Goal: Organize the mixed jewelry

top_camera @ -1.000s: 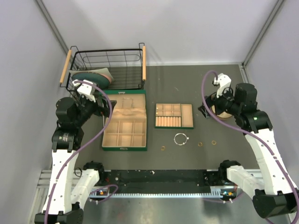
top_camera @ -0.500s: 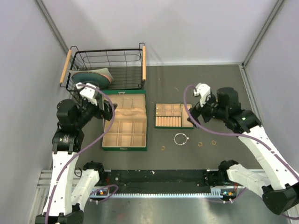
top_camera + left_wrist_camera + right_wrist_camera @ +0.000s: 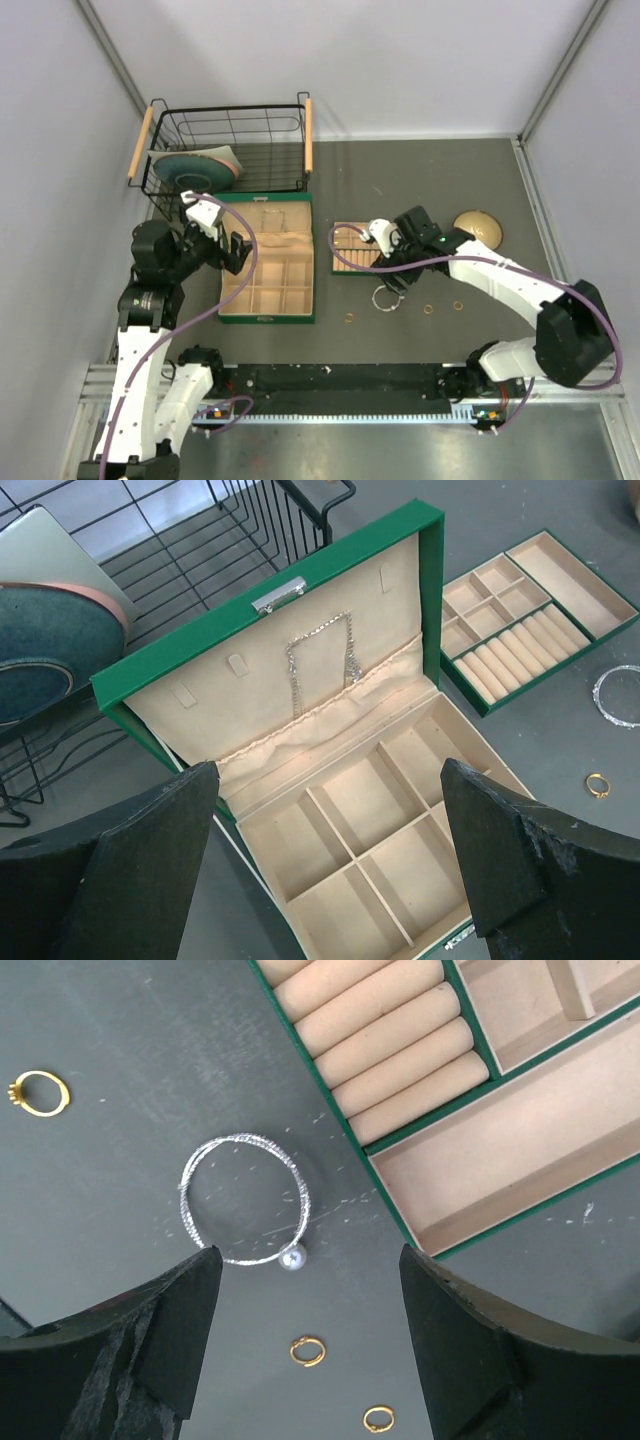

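Dark grey tabletop [image 3: 150, 1020]: right gripper [image 3: 308, 1265], jaws wide, poised above thin silver beaded bracelet hoop [image 3: 243, 1200] (just ahead of its fingertips); pickup approach, probably next lower and pinch.

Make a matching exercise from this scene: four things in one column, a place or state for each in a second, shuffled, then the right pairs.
Things
1. silver bracelet
2. green box
3. tan bowl
4. teal dish

Places or states
A. inside the wire basket
B. lid raised, compartments showing
C. lying on the table just beside the small tray
D. alone on the table, toward the right wall

Pairs: 1-C, 2-B, 3-D, 4-A
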